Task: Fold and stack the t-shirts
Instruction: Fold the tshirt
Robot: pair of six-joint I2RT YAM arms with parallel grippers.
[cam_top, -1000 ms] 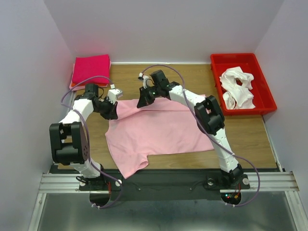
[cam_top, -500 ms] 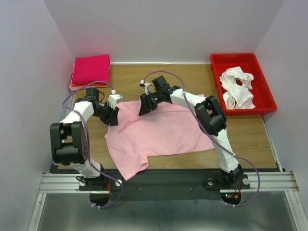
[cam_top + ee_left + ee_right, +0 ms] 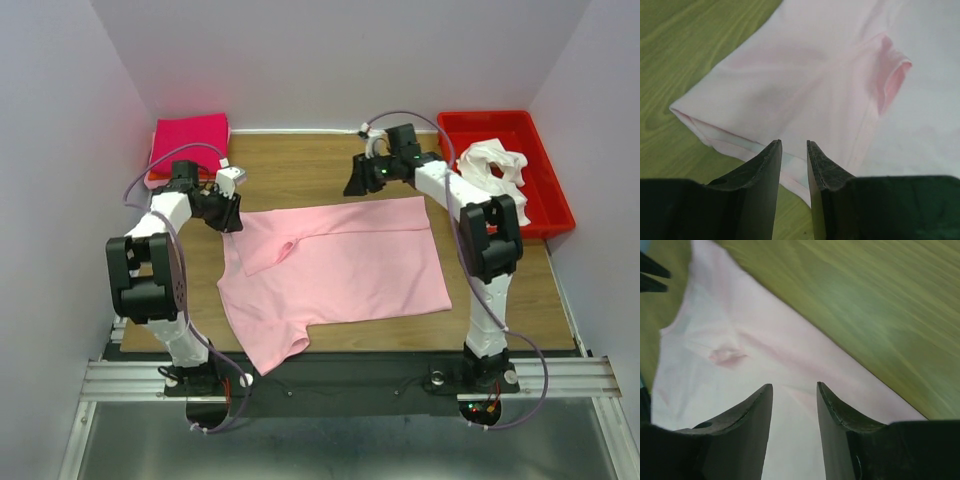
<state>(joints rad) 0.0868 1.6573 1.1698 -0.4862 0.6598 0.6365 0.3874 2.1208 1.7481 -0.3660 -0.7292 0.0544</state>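
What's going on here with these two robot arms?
Two arms are folding a pink t-shirt spread on the table, its far-left part turned over. The left hand is open at that folded corner; the right hand is open near the far edge. A folded magenta shirt lies far left; white shirts wait in the red bin.

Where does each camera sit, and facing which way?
Top external: above, behind the bases, looking down on table, left arm, right arm, pink t-shirt.
Left wrist: on left arm, past the left gripper onto the shirt's folded corner.
Right wrist: on right arm, past the right gripper at the shirt's far edge.
All share the shirt.
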